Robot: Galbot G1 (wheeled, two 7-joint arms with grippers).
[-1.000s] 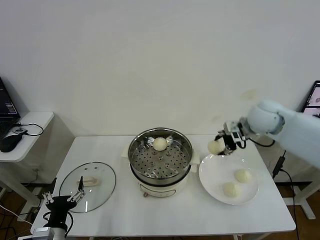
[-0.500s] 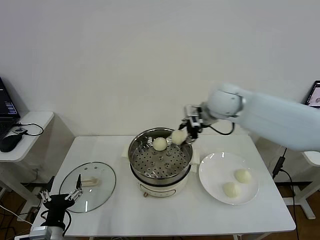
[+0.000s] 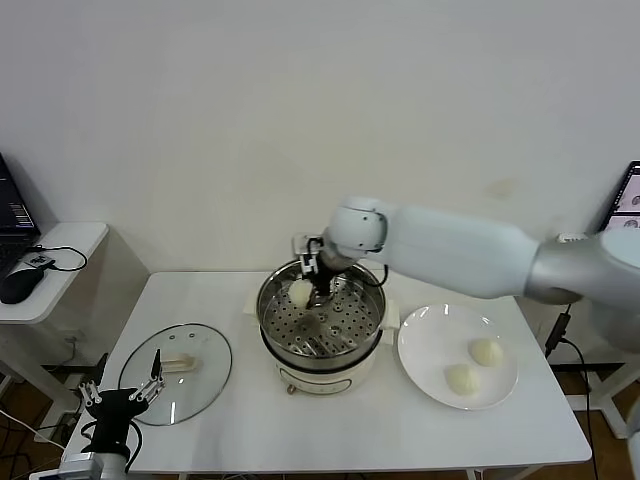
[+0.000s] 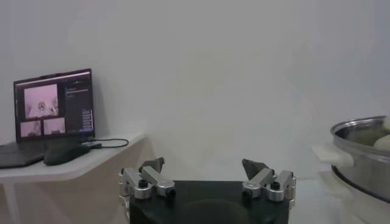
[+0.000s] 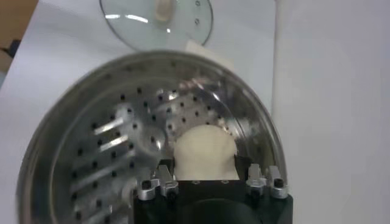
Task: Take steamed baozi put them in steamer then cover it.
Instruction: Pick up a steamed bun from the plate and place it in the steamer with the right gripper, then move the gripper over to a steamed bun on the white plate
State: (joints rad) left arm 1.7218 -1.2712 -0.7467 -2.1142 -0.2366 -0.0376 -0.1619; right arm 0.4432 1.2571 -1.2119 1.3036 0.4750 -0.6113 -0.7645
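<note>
White table (image 3: 330, 420): right gripper (image 3: 312, 281) apparently grips baozi (image 3: 300, 292) over steamer (image 3: 322, 322).

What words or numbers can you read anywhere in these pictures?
None can be read.
Laptop screen on the side desk: small windows and lines of text, too small and blurred to read.
Second screen at the right edge of the head view: only a sliver shows, nothing readable.
Steamer, cover and plate: no label visible.

A bare robotics lab: plain white wall, white desk (image 3: 330, 430), and a side table (image 3: 55, 250) holding a laptop (image 4: 52, 115) and mouse (image 3: 20, 285).
</note>
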